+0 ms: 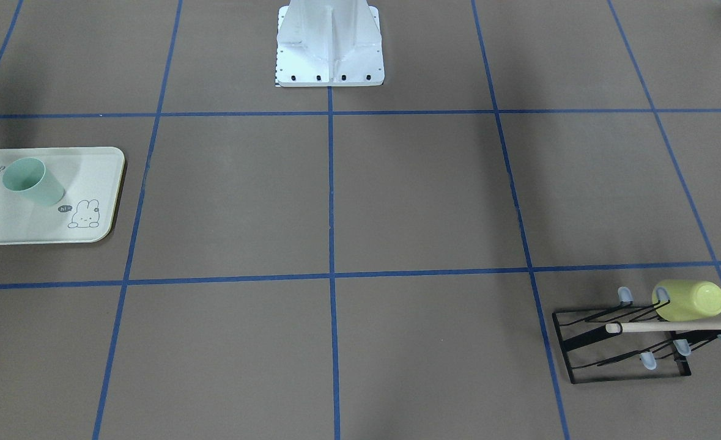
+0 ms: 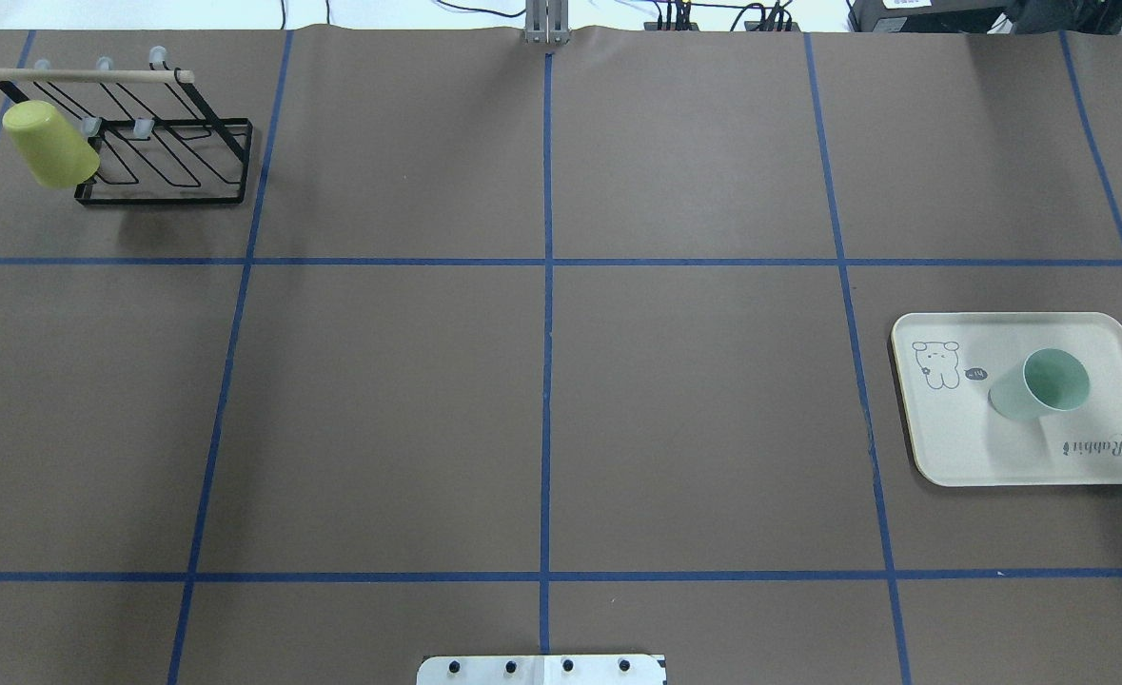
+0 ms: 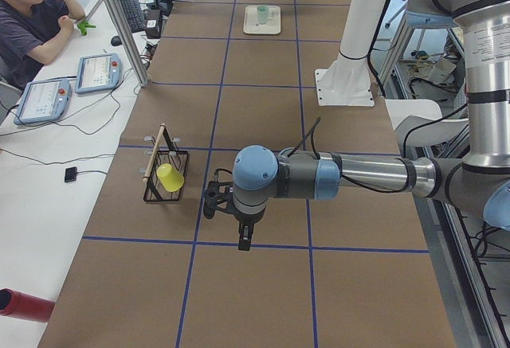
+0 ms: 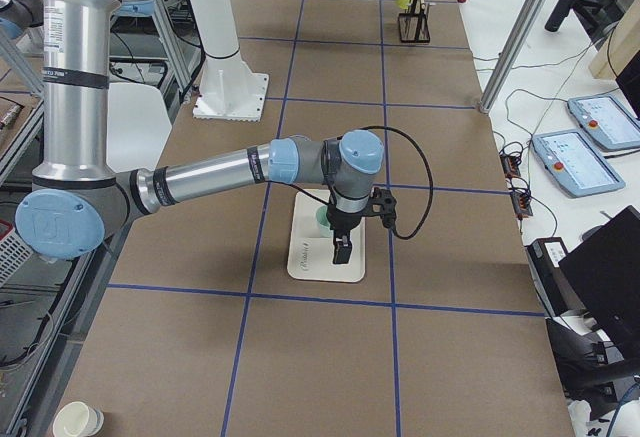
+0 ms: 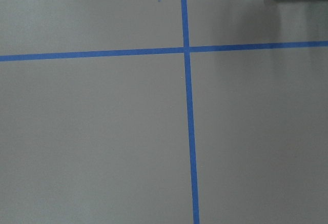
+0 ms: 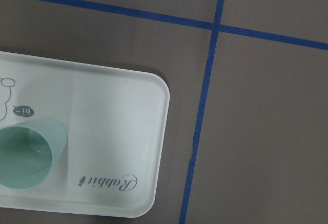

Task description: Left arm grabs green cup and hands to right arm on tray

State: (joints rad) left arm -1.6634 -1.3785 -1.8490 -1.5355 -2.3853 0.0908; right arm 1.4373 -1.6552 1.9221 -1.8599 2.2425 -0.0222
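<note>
The pale mint-green cup (image 1: 30, 181) stands upright, mouth up, on the cream rabbit tray (image 1: 5, 223). Both show in the overhead view, the cup (image 2: 1041, 385) on the tray (image 2: 960, 442), and in the right wrist view, the cup (image 6: 25, 157) on the tray (image 6: 118, 131). The right gripper (image 4: 342, 249) hangs above the tray (image 4: 310, 262), apart from the cup (image 4: 320, 220); I cannot tell whether it is open. The left gripper (image 3: 245, 235) hangs over bare table beside the rack; I cannot tell its state. Neither gripper holds anything that I can see.
A yellow-green cup (image 2: 49, 145) hangs upside down on a black wire rack (image 2: 166, 162) with a wooden bar, at the far left corner. The white robot base (image 1: 329, 55) stands at mid table edge. An operator (image 3: 32, 21) sits at the side desk.
</note>
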